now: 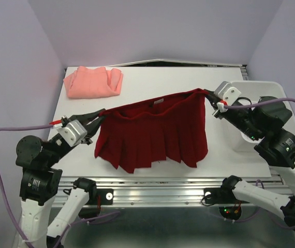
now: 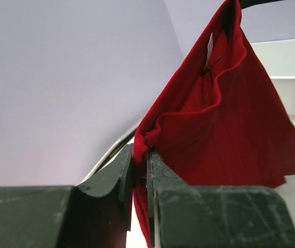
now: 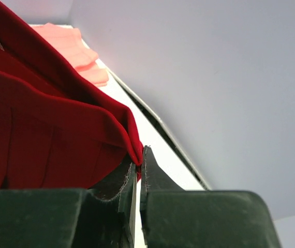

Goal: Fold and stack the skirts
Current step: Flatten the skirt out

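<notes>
One pink skirt (image 3: 77,54) (right wrist's view)

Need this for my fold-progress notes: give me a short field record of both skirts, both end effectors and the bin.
red skirt: spread between both arms, lifted by its waistband, hem hanging above the table
pink skirt: compact folded pile, table's far-left corner
left end effector: shut on red skirt's left waistband corner
right end effector: shut on right waistband corner
white bin: beside the right arm
stack: not yet made

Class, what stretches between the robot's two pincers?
The red skirt, held up by its waistband: left pincer grips one corner, right pincer the other. The top external view shows it best.
</notes>
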